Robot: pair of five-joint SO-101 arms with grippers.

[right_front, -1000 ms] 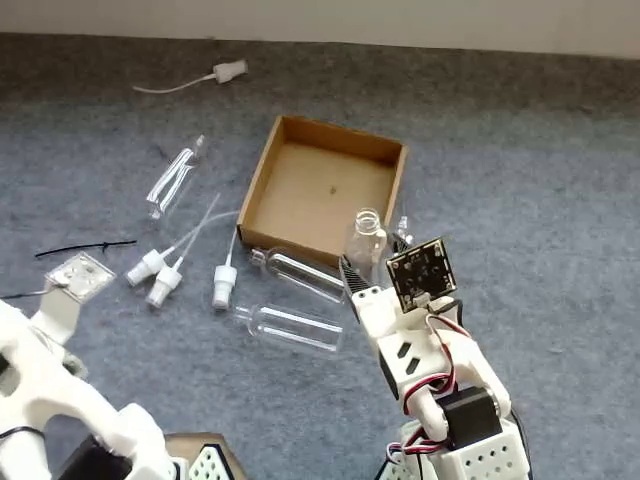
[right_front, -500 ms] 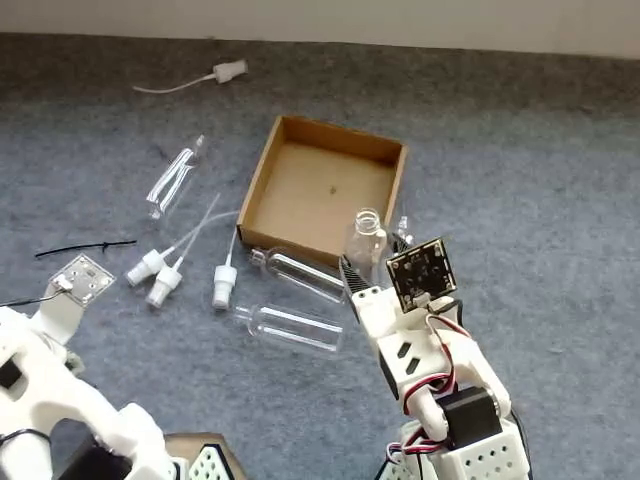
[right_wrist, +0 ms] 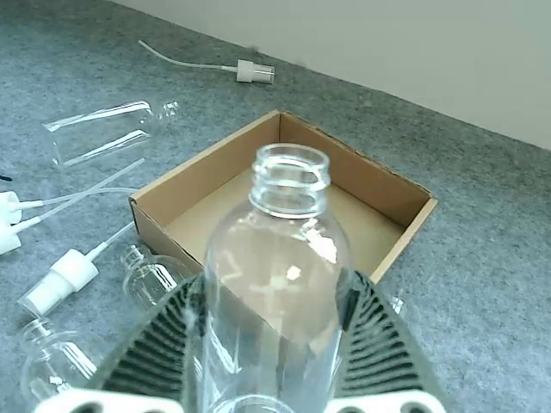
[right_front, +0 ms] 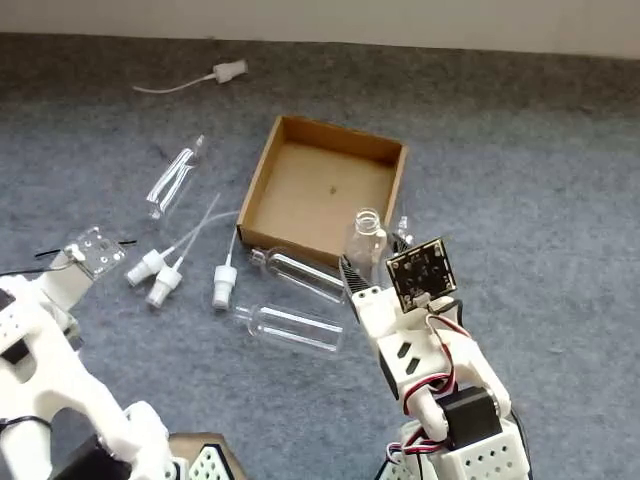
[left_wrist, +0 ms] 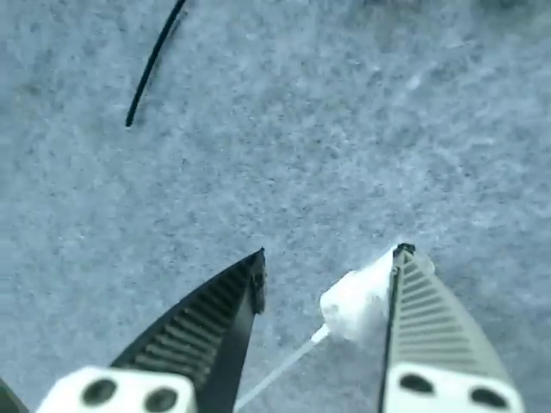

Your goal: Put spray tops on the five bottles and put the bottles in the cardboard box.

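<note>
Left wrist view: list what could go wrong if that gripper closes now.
1. The spray top lies against one finger of the open left gripper, not centred, so closing may nudge it away or pinch it crooked.
2. Its thin tube trails loose and could bend or miss the narrow neck of the bottle held by the right gripper.

clear uncapped bottle (right_front: 366, 240) upright beside the cardboard box (right_front: 320, 190), spray tops (right_front: 223, 285) lying loose nearby.

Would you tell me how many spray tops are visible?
4. Far spray top lies beyond the cardboard box; left top, middle top and right top lie together beside its near corner. Another may be hidden.
</note>
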